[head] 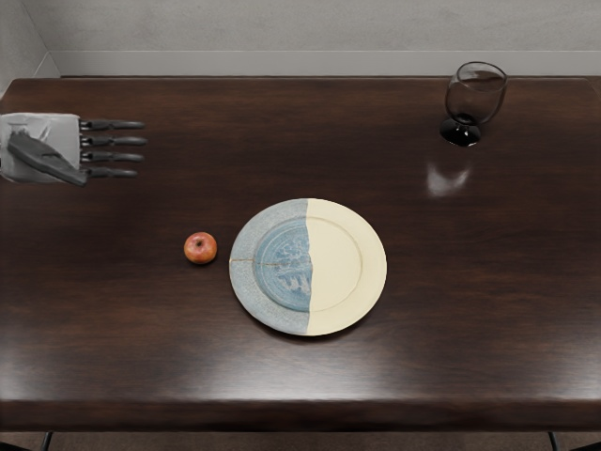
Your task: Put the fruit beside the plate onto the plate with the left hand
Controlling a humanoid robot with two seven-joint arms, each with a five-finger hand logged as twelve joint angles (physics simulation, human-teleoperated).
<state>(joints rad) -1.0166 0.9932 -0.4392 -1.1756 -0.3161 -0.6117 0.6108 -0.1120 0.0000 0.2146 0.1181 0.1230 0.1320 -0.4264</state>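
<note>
Dark, glossy wood runs from edge to edge: a long table [113, 338] set before a pale grey wall [282, 28]. Near its middle lies a round plate [343, 263], the left half blue-grey with a faded pattern at the centre, the right half plain cream. Just beside its left rim, on the bare wood and not touching it, sits a small red apple [200, 248] with a yellowish patch on top.

The left hand [70, 147] comes in at the picture's left edge, toward the back of the table and well apart from the apple. Its fingers [117, 141] are stretched out straight and slightly apart, pointing to the right, with the thumb [47, 160] slanting across the palm; it grips nothing.

Over at the far right corner stands a wine glass [472, 101], its clear bowl leaning to one side above a dark foot, a pale gleam on the wood just in front of it.
</note>
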